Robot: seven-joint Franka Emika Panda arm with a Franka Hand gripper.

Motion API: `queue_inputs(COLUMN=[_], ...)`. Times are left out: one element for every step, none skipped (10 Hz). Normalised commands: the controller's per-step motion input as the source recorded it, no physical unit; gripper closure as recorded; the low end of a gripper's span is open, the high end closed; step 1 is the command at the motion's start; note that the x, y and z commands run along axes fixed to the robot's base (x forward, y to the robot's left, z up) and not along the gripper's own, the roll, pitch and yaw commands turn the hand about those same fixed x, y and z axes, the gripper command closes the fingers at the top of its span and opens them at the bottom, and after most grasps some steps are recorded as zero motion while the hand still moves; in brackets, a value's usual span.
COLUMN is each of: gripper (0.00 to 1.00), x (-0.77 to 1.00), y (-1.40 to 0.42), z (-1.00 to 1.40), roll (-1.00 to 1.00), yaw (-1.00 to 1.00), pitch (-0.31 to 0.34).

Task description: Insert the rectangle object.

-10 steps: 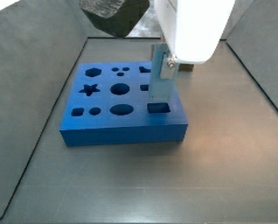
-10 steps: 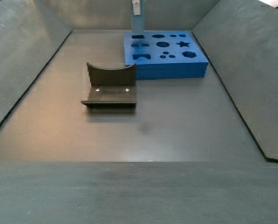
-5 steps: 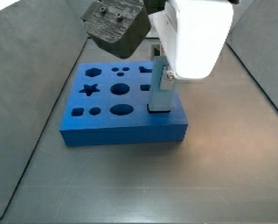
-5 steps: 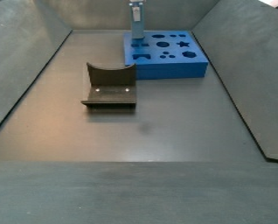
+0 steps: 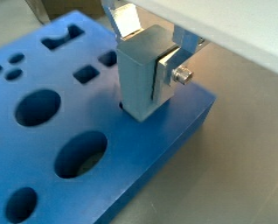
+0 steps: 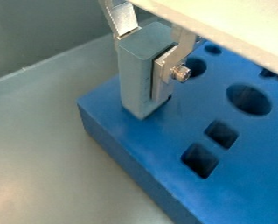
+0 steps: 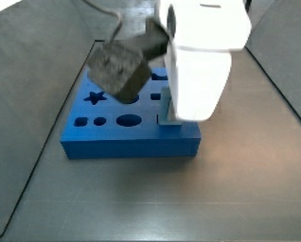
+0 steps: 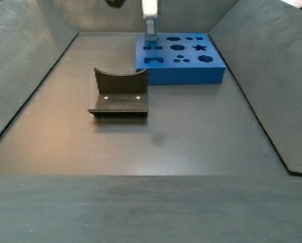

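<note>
The rectangle object [image 5: 142, 80], a light-blue bar, stands upright with its lower end in a hole near a corner of the big blue block [image 5: 59, 157]. My gripper [image 5: 149, 51] is shut on the bar's upper part, with silver fingers [image 5: 169, 72] pressed on two opposite sides. Both wrist views show this; there the bar [image 6: 139, 80] rises from the block [image 6: 211, 166]. In a side view the white hand [image 7: 198, 57] hides the bar above the block [image 7: 121, 137]. In a side view the gripper [image 8: 150, 30] is over the block's [image 8: 181, 59] near-right corner.
A dark curved holder [image 8: 118, 93] sits on the dark floor in front of the block. Sloping grey walls [image 8: 27, 85] enclose the floor. The block has several other shaped holes [image 5: 38, 107], including a star [image 7: 95, 95].
The gripper has moved down with the bar, and the bar's lower end has gone deeper into the block's hole. The arm's dark wrist now hangs lower over the block.
</note>
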Motion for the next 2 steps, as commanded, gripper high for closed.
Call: queue_inputs(gripper=[1.00,1.00], x=[0.00,-0.01], y=[0.00,0.00], z=[-0.31,0.00], roll=[-0.17,-0.01], yaw=[0.00,0.00], pitch=[-0.133,-0.010])
